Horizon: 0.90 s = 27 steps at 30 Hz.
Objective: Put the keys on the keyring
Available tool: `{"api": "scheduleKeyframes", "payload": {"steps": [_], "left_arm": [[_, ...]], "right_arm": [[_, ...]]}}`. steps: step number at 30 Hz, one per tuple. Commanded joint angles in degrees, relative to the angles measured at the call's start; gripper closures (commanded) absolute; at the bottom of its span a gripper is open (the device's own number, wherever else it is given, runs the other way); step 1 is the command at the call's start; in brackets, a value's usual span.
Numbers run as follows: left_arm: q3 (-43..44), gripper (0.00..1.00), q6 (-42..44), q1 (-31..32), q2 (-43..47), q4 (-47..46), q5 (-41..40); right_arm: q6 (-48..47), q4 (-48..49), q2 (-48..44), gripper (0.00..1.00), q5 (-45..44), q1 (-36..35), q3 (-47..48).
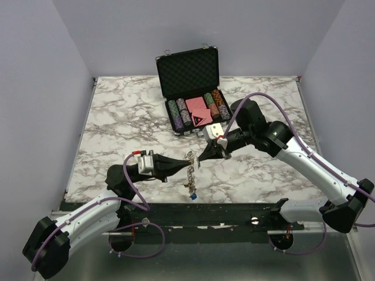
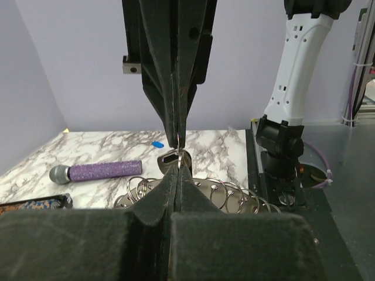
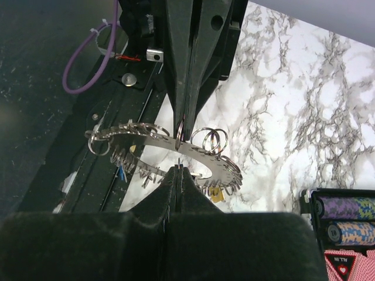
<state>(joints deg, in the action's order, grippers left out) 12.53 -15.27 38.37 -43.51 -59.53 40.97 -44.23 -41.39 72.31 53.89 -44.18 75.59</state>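
Over marble table [image 1: 117,117], left tool [image 1: 185,165] grips keyring and right tool [image 1: 200,160] grips key.

Top cam high over the near edge, looking down on table [image 1: 117,117]. Both wrist cams close on keyring [image 3: 149,142], opposite sides.

Silver keyring [image 3: 146,139] aloft, keys [image 3: 215,195] apparently beneath

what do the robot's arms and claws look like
The left arm and right arm have white shells, black joints and a purple cable looping alongside. The left claw and right claw are black, tapering to thin tips.
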Motion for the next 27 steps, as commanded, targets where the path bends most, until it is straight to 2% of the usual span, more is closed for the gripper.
{"api": "scheduleKeyframes", "payload": {"steps": [1,27], "left_arm": [[0.3,1.0,-2.4,0.1,-0.1,-8.2,-1.4],[1.1,1.0,-1.4,0.2,-0.3,-5.5,-1.9]], "right_arm": [[2.5,2.4,-0.3,1.0,-1.9,-0.5,-1.2],[4.7,3.8,0.3,1.0,-1.7,-1.7,-0.3]]}}
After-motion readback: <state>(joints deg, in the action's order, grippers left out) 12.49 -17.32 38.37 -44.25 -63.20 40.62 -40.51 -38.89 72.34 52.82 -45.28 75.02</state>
